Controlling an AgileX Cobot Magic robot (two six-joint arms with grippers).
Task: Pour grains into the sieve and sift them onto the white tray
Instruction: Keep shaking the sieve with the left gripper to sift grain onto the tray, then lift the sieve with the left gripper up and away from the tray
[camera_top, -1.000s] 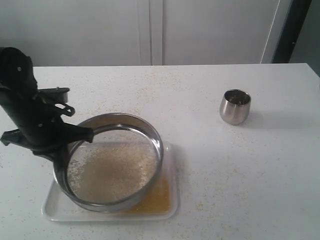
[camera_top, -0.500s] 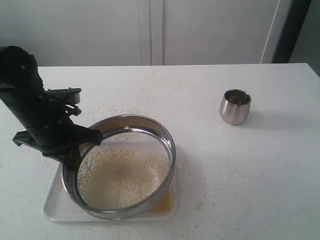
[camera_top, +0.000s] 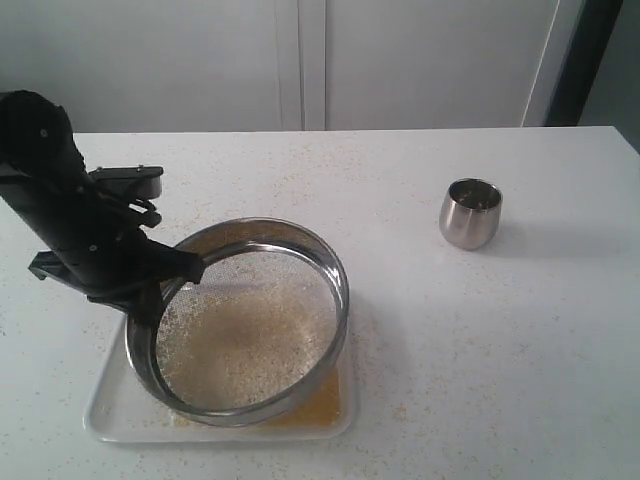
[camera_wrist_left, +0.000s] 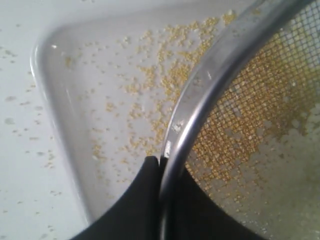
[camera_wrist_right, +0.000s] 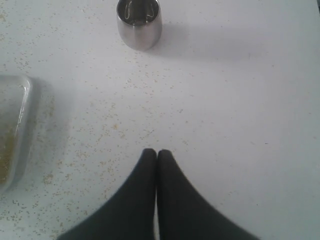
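**Steel sieve (camera_top: 338, 300) gripped by its rim over the white tray (camera_top: 108, 416)**

Exterior view: The sieve sits above the white tray near the front left of the speckled table (camera_top: 470, 350) and covers most of the tray. The black left gripper (camera_top: 170, 285) meets the sieve at the rim's left side. A layer of pale grains (camera_top: 240, 335) spreads over the mesh. Golden ones lie on the tray under the sieve's front right edge. A small steel cup (camera_top: 470, 212) stands upright well apart to the right. Loose grains are scattered over the tabletop around the tray.

Left wrist view: The left gripper (camera_wrist_left: 159, 162) pinches the sieve's metal rim (camera_wrist_left: 210, 85), with one black finger inside the wall and one outside. The rim stands clear above the tray, whose rounded corner (camera_wrist_left: 47, 95) shows beneath. Golden grains (camera_wrist_left: 165, 75) are sprinkled thinly over that part of the tray. On the mesh, golden grains sit close to the rim and paler, coarser ones lie further in.

Right wrist view: The right gripper (camera_wrist_right: 156, 152) hangs over bare table (camera_wrist_right: 235, 125) with its two fingers pressed together and nothing between them. The cup (camera_wrist_right: 139, 20) stands ahead of it. A corner of the tray (camera_wrist_right: 24, 115), with golden grains inside, shows at the edge of this view.
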